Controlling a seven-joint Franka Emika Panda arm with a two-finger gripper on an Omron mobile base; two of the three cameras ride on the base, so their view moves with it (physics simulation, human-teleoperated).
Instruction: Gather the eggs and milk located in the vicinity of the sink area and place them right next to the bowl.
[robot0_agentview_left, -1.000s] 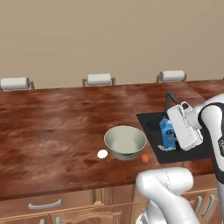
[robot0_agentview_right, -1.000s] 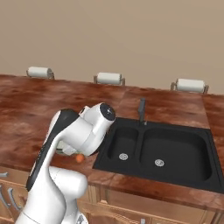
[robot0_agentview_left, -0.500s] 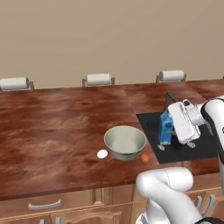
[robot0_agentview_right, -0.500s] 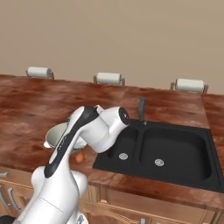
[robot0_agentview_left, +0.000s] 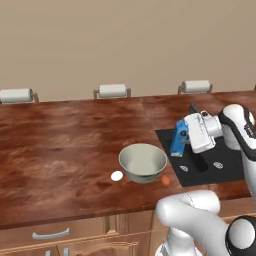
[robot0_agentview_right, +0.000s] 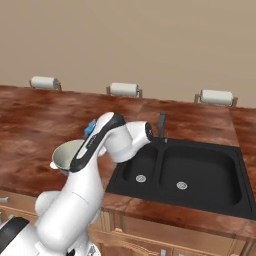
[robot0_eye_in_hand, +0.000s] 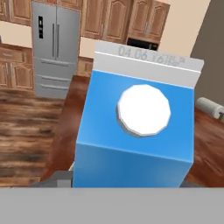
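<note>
Wood counter (robot0_agentview_left: 60, 145), sink (robot0_agentview_left: 220, 165) at right end. Jaws pinching milk carton (robot0_agentview_left: 179, 138), lifted clear. Next: carry left, set beside bowl (robot0_agentview_left: 143, 162), near brown egg (robot0_agentview_left: 165, 180).

**Around the kitchen**

A small white egg (robot0_agentview_left: 116, 175) lies on the reddish-brown wooden countertop (robot0_agentview_left: 60, 135). Three white paper-towel rolls on holders (robot0_agentview_left: 112, 90) line the counter's back edge before a plain beige wall (robot0_agentview_left: 125, 40). Wooden drawers with silver handles (robot0_agentview_left: 51, 234) sit below. A tall stainless-steel refrigerator (robot0_eye_in_hand: 54, 52) stands among brown wooden cabinets (robot0_eye_in_hand: 127, 19).
</note>
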